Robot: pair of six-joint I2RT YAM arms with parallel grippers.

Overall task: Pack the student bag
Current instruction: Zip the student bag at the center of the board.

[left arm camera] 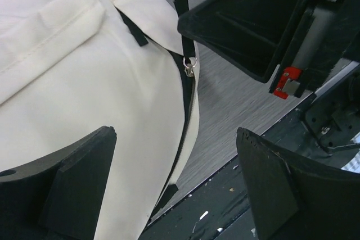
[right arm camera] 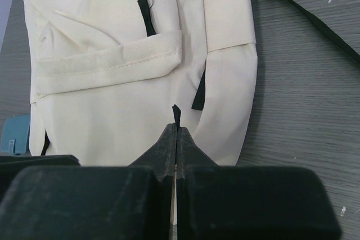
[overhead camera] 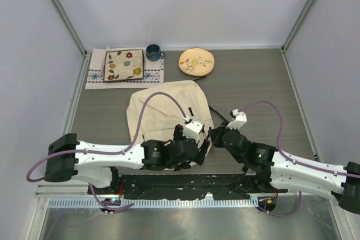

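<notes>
The student bag (overhead camera: 163, 108), a cream fabric backpack with black trim, lies flat in the middle of the table. My left gripper (overhead camera: 194, 139) hovers open over its near right corner. In the left wrist view, its fingers (left arm camera: 73, 178) straddle the cream fabric and the zipper line (left arm camera: 188, 105), with nothing between them (left arm camera: 177, 161). A metal zipper slider (left arm camera: 190, 67) shows at the bag's edge. My right gripper (overhead camera: 216, 134) is beside the same corner, shut on a thin black pull tab (right arm camera: 176, 111) of the bag (right arm camera: 112, 82). The tab's tip pokes out past the pinched fingertips (right arm camera: 176, 133).
At the back of the table are a cloth mat with a square floral plate (overhead camera: 125, 64), a blue mug (overhead camera: 153, 53) and a round yellowish plate (overhead camera: 196, 61). A black strap (overhead camera: 216, 113) trails right of the bag. The arms' black base rail (overhead camera: 185, 184) runs along the near edge.
</notes>
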